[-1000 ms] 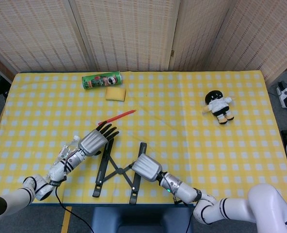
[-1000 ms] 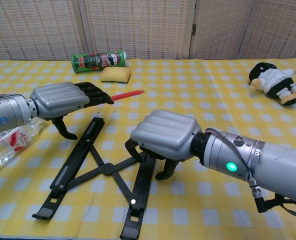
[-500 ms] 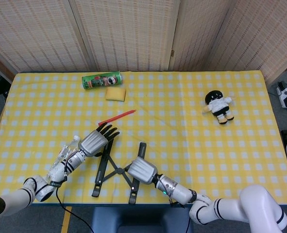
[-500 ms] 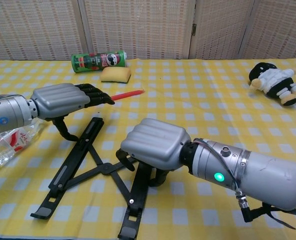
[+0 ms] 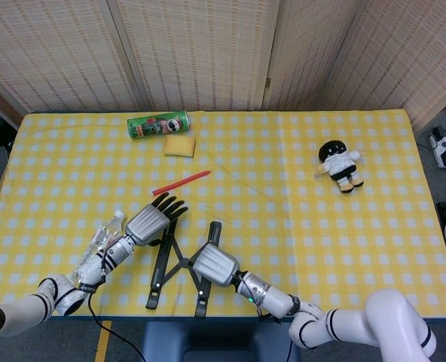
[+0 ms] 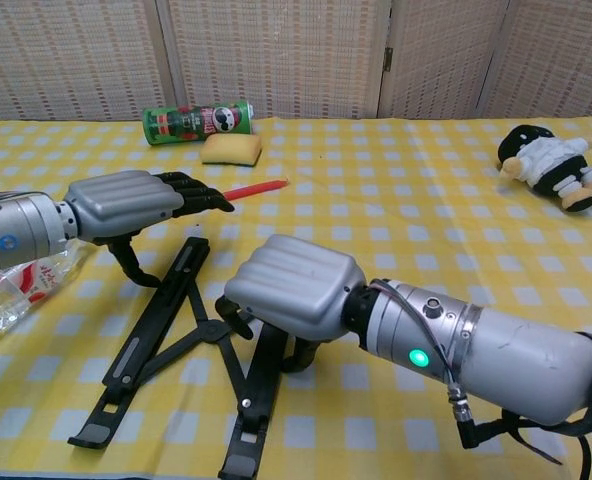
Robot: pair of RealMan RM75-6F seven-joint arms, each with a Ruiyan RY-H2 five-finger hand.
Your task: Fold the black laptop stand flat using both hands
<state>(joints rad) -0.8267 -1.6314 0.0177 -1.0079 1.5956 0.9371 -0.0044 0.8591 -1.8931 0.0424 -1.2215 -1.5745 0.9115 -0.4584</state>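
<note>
The black laptop stand (image 5: 179, 264) lies near the table's front edge, its two rails forming a narrow V joined by crossed links (image 6: 211, 335). My right hand (image 5: 215, 265) sits over the right rail (image 6: 258, 380) with fingers curled down around it, gripping it. My left hand (image 5: 152, 221) hovers over the far end of the left rail (image 6: 166, 300). Its fingers (image 6: 198, 194) stretch forward and its thumb (image 6: 126, 262) hangs down beside the rail. It holds nothing.
A clear plastic bottle (image 5: 99, 241) lies under my left forearm. A red pen (image 5: 181, 182) lies just beyond the left hand. A green can (image 5: 157, 125) and a yellow sponge (image 5: 179, 145) sit at the back. A plush toy (image 5: 341, 165) lies far right.
My right hand has moved left with the right rail, narrowing the stand's V. The left hand has stayed almost in place.
</note>
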